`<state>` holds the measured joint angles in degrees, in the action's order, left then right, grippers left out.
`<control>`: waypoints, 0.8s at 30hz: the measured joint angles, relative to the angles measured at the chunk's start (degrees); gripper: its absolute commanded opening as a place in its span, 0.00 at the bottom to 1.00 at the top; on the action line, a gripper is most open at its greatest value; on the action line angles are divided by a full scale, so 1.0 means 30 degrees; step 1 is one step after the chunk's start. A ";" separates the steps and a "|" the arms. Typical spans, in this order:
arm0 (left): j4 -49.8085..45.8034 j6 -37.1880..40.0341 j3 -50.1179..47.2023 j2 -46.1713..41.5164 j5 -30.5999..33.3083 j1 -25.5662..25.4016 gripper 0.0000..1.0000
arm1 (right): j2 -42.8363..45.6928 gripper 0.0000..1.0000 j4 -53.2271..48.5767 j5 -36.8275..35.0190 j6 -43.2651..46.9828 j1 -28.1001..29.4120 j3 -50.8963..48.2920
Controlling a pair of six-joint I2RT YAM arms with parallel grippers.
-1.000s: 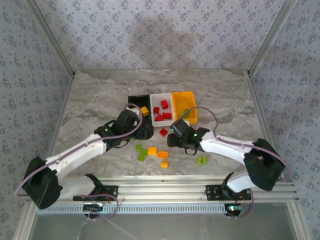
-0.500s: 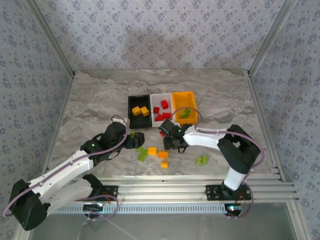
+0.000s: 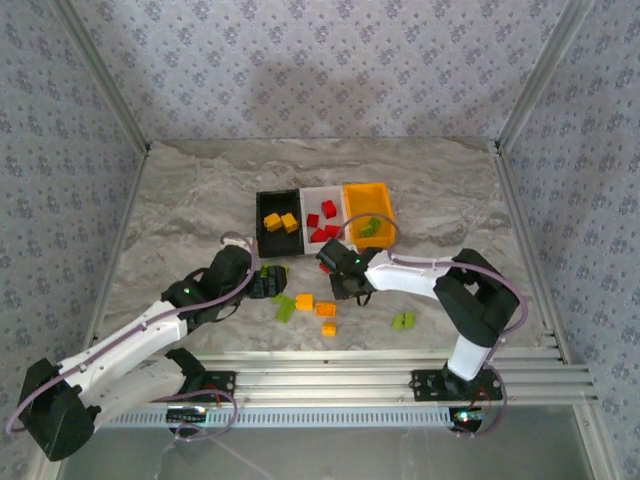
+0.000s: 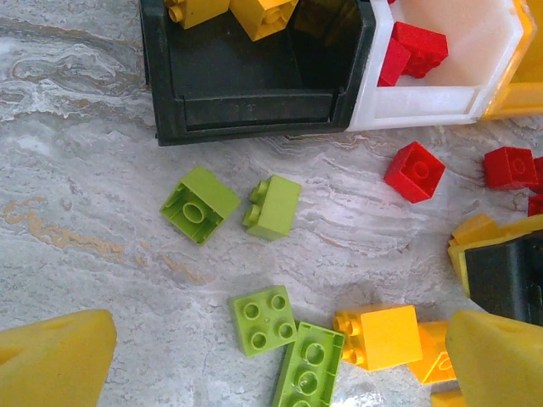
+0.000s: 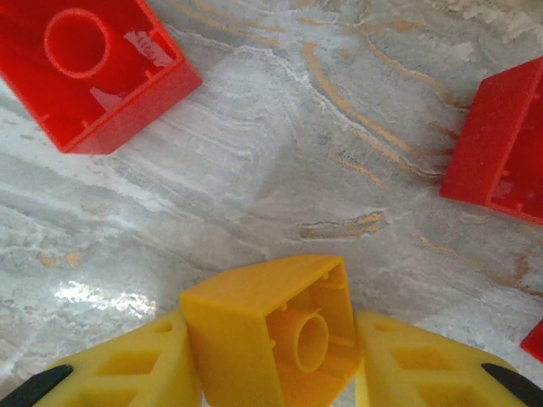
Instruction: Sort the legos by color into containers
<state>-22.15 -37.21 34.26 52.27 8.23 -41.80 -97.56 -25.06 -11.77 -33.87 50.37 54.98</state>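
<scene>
Right claw (image 5: 271,363): closed on a yellow-orange plastic brick (image 5: 270,335), with a yellow finger (image 5: 127,369) pressed to each side. The brick was tipped, its hollow underside toward the wrist camera, low over the grey marbled counter (image 5: 280,153).

Right arm: elbow bent out to the right, forearm reaching leftward and low, ending just in front of the white rectangular plastic bin (image 3: 312,203).

Left claw (image 4: 271,360): jaws spread wide, holding nothing, hanging over loose bricks.

Left arm: stretched diagonally from the near-left corner toward the counter's middle, wrist raised.

Top view: three bins stood touching in a row.
- The black rectangular plastic bin (image 3: 278,243) stood on the left and held two yellow-orange pieces.
- The white bin stood in the middle and held red pieces.
- The orange-yellow rectangular plastic bin (image 3: 362,203) stood on the right and held green pieces.
- A green pair (image 3: 403,320) lay apart, toward the near right.

Left wrist view, finer detail:
- Four lime green bricks (image 4: 274,206) lay between the claw and the black bin, one of them overturned.
- A loose orange brick (image 4: 382,335) lay near the right-hand finger.
- Two red cubes (image 4: 414,171) lay just outside the white bin.

Right wrist view:
- An overturned red brick (image 5: 93,68) lay on the counter beyond the held piece, at upper left.
- A second red brick (image 5: 501,144) lay at the right edge.
- Both were clear of the fingers.
</scene>
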 measured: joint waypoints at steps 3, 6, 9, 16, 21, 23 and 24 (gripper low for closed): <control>0.0007 -0.0131 -0.0087 -0.0007 0.0036 0.0000 1.00 | 0.0597 0.36 0.0313 0.0000 0.0189 0.0087 -0.0219; -0.0073 -0.0189 -0.0240 -0.0087 0.0138 0.0000 1.00 | 0.1727 0.36 0.0401 -0.0007 0.0393 0.0219 -0.0248; -0.0146 -0.0284 -0.0444 -0.0423 0.0262 0.0000 1.00 | 0.2769 0.36 0.0335 0.0000 0.0670 0.0437 0.0073; -0.0153 -0.0488 -0.1049 -0.1078 0.0495 0.0000 1.00 | 0.0947 0.36 -0.0044 0.0503 0.1545 0.0561 0.5676; -0.0350 -0.0627 -0.1246 -0.1457 0.0568 0.0000 1.00 | -0.2769 0.36 -0.0087 0.1311 0.1902 0.0481 1.0746; -0.0474 -0.0648 -0.1333 -0.1690 0.0576 0.0000 1.00 | -0.4291 0.37 -0.0219 0.1632 0.1967 0.0401 1.2313; -0.0568 -0.0670 -0.1399 -0.1843 0.0576 0.0000 1.00 | -0.5085 0.37 -0.0335 0.1785 0.1967 0.0335 1.3100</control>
<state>-23.86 -39.22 30.06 46.74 9.96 -41.80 -112.81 -26.06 -6.42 -27.97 51.37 94.28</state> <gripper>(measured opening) 0.997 0.378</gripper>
